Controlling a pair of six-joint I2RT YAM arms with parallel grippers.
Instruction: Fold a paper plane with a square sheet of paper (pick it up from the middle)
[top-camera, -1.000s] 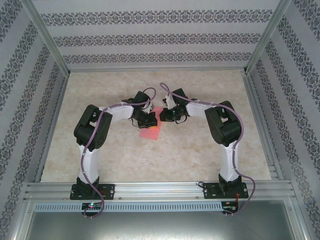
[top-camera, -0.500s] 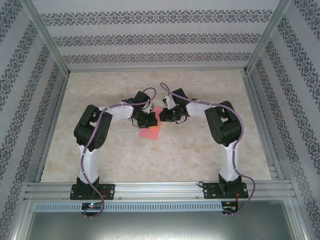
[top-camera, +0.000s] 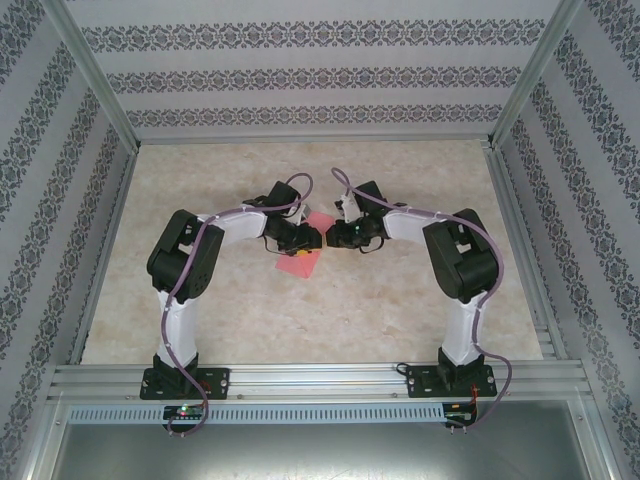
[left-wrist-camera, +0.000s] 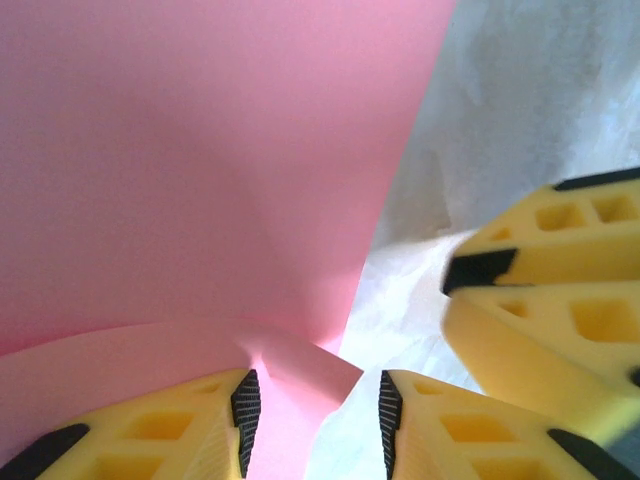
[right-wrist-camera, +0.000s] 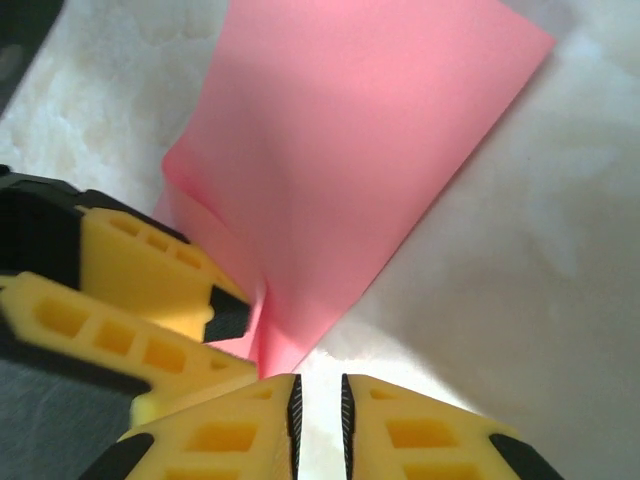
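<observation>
top external view puts the square sheet of paper (top-camera: 303, 264) near the middle of the surface (top-camera: 400, 300), under and between the two hands, which meet tip to tip over it. the left hand (top-camera: 296, 238), seen from its own wrist, has its jaws clearly apart; a creased corner of the pink sheet lies in the gap against one pad, not pinched. the right hand (top-camera: 338, 236) has its jaws only a slit apart, with bare surface showing through the slit. the sheet's edge sits just ahead of its tips, and it grips nothing that i can see.

the paper looks thin, light and limp. it bows upward and carries a soft crease, so i judge it will sag, skate on the smooth surface and crumple if squeezed hard. the best hold is probably a gentle pinch on the raised ridge near its middle, not on a flat edge.

from above, the arms cover most of the sheet, so its outline and folds are hard to read. i cannot tell whether its far corner rests on the surface.
</observation>
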